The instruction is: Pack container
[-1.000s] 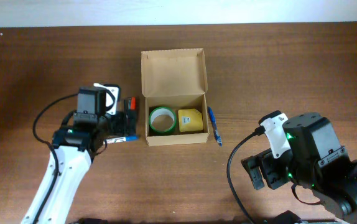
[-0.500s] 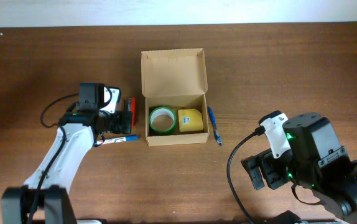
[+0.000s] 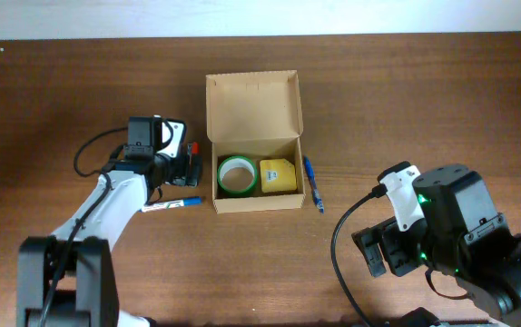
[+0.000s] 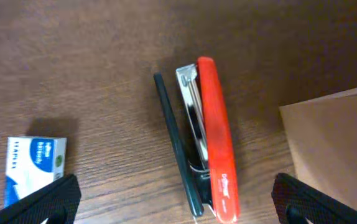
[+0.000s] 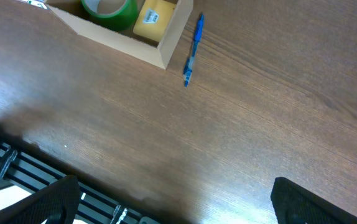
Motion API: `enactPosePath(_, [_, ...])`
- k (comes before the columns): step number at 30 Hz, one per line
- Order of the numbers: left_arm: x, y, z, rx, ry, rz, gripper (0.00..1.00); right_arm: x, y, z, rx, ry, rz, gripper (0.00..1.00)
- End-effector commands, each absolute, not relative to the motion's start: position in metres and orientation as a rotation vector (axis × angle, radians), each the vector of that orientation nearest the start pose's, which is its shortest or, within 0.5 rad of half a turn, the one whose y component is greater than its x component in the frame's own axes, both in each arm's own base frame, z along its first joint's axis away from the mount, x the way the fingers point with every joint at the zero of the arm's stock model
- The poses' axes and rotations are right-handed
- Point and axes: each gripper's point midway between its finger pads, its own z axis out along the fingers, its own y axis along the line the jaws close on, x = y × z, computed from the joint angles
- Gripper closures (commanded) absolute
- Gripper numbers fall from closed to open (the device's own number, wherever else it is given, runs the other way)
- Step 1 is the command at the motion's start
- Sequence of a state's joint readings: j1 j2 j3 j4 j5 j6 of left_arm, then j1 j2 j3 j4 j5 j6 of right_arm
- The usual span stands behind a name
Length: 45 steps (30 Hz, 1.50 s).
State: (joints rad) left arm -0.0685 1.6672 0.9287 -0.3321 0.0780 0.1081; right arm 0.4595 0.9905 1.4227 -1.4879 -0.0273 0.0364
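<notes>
On the overhead view, the box (image 3: 253, 195) is seen at the middle of the worktop (image 3: 424, 109), its lid (image 3: 252, 104) folded open toward the far edge. Inside it, a green tape roll (image 3: 237, 174) is set on the left and a yellow block (image 3: 278, 175) on the right, side by side. A blue pen (image 3: 312, 183) lies on the worktop just beside the box's right wall. A marker (image 3: 172, 205) lies near the box's front left corner. The end of the left arm (image 3: 120, 195) is placed just left of the box, over a red stapler (image 3: 193, 148) of which only a sliver is seen. The right arm (image 3: 442, 236) is held well apart from the box, at the near right.

On the left wrist view, the left fingers (image 4: 48, 202) are spread wide apart and nothing is gripped. The stapler is seen below them, lying on its side with its black base to the left. A blue-and-white packet (image 4: 35, 168) lies to the left, and a corner of the box is seen at the right.

On the right wrist view, the right fingers (image 5: 321, 199) are also spread wide and empty. The box corner, the roll, the block and the pen are seen far off at the top.
</notes>
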Motion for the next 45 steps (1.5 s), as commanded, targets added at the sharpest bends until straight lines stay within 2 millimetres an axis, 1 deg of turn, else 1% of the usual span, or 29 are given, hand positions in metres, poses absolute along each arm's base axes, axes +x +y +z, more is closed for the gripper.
enactPosePath(1, [0.390,-0.045,0.036,0.288,2.621,-0.103,0.03,0.172,0.091,0.278,-0.565,2.577,0.217,0.00])
enactPosePath(6, [0.398,-0.048,0.038,0.290,2.585,-0.104,0.03,0.172,0.091,0.278,-0.565,2.577,0.217,0.01])
enactPosePath(10, [0.401,-0.049,0.030,0.258,2.594,-0.115,0.04,0.172,0.091,0.278,-0.565,2.577,0.217,0.01])
enactPosePath(13, [0.400,-0.057,0.024,0.285,2.602,-0.121,0.05,0.172,0.091,0.278,-0.565,2.577,0.217,0.01])
enactPosePath(16, [0.400,-0.064,0.024,0.312,2.595,-0.113,0.05,0.172,0.091,0.278,-0.565,2.577,0.217,0.01])
enactPosePath(19, [0.402,-0.063,0.024,0.303,2.591,-0.053,0.05,0.172,0.091,0.278,-0.565,2.577,0.217,0.01])
enactPosePath(24, [0.402,-0.061,0.023,0.270,2.596,-0.052,0.05,0.172,0.091,0.278,-0.565,2.577,0.217,0.01])
enactPosePath(28, [0.401,-0.060,0.013,0.247,2.618,-0.058,0.06,0.172,0.091,0.278,-0.565,2.577,0.217,0.01])
enactPosePath(30, [0.400,-0.061,0.008,0.240,2.631,-0.069,0.10,0.172,0.091,0.278,-0.565,2.577,0.217,0.01])
enactPosePath(32, [0.400,-0.062,0.005,0.231,2.637,-0.078,0.11,0.172,0.091,0.278,-0.565,2.577,0.217,0.01])
enactPosePath(33, [0.400,-0.062,0.004,0.225,2.639,-0.080,0.16,0.172,0.091,0.278,-0.565,2.577,0.217,0.01])
enactPosePath(37, [0.402,-0.062,0.005,0.215,2.631,-0.082,0.24,0.172,0.091,0.278,-0.565,2.577,0.217,0.01])
enactPosePath(39, [0.402,-0.062,0.005,0.211,2.631,-0.083,0.30,0.172,0.091,0.278,-0.565,2.577,0.217,0.01])
enactPosePath(43, [0.402,-0.062,0.005,0.211,2.632,-0.083,0.47,0.172,0.091,0.278,-0.565,2.577,0.217,0.01])
enactPosePath(45, [0.402,-0.062,0.005,0.203,2.634,-0.084,0.51,0.172,0.091,0.278,-0.565,2.577,0.217,0.01])
